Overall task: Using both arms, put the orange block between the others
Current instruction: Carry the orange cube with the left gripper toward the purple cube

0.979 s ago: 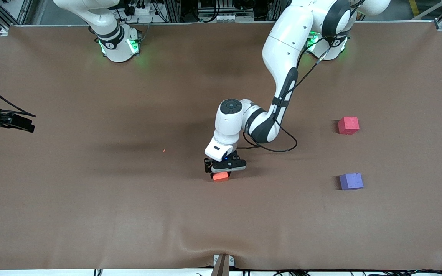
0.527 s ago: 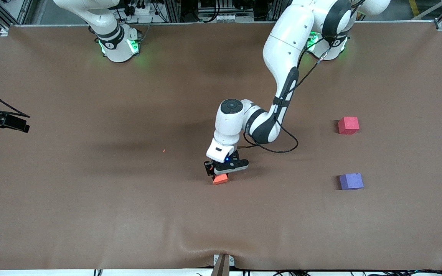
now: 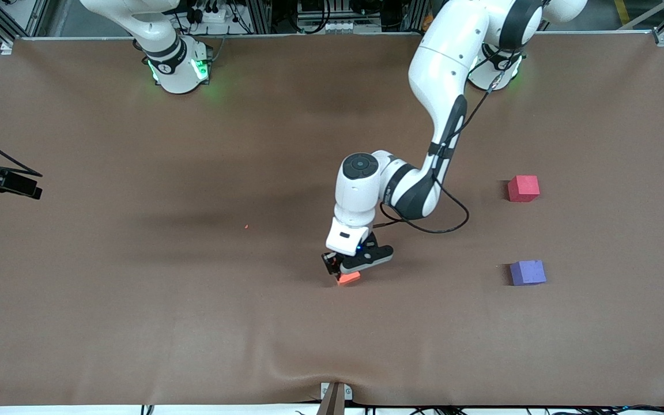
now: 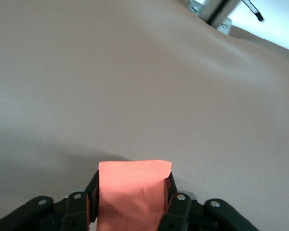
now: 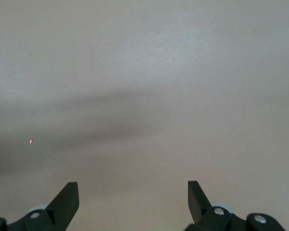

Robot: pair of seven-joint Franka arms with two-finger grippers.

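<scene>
Orange block [image 4: 132, 192] sits unmarked, clamped in left pincer [image 4: 131, 204].

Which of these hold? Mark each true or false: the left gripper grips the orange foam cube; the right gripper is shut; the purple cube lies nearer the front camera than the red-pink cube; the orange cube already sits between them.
1. The left gripper grips the small matte orange foam cube: true.
2. The right gripper is shut: false, it is open.
3. The purple-blue matte cube lies nearer than the red-pink matte cube: true.
4. Orange cube between them: false, it is mid-table, apart.
</scene>
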